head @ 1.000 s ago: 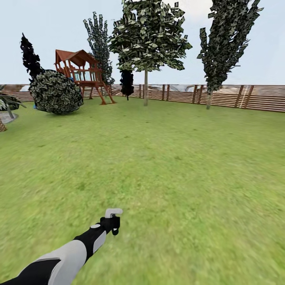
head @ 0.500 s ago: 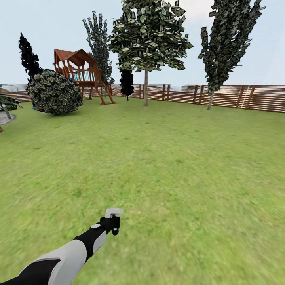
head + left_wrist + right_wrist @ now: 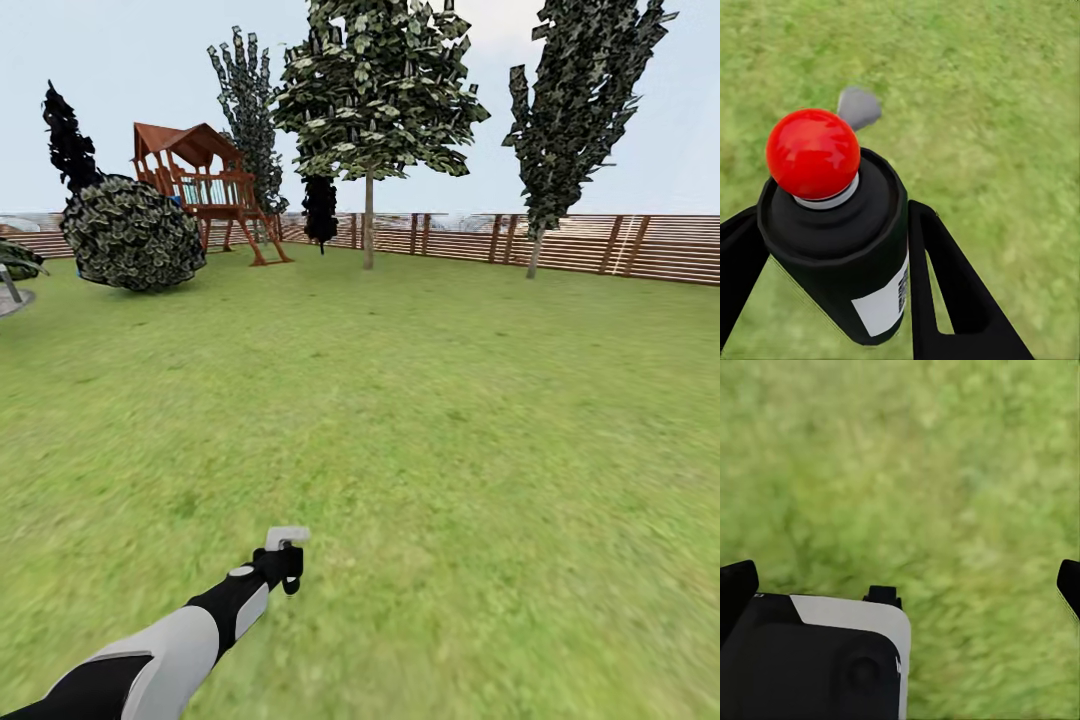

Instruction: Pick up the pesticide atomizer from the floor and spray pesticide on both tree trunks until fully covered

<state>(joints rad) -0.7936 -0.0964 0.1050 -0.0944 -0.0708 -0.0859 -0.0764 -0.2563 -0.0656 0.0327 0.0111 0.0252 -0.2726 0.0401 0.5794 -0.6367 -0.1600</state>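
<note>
Because the trunks stand far off, the pesticide atomizer (image 3: 844, 232) is carried clamped between the left gripper (image 3: 283, 566) fingers, red tip up, low over the near lawn (image 3: 450, 450). That arm is stretched forward. The right gripper (image 3: 900, 585) is spread apart above grass. By the far fence (image 3: 600, 245), several tree trunks are seen.

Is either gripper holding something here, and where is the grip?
The left gripper clamps the black spray bottle with red tip by its body; the right gripper is open over grass.
</note>
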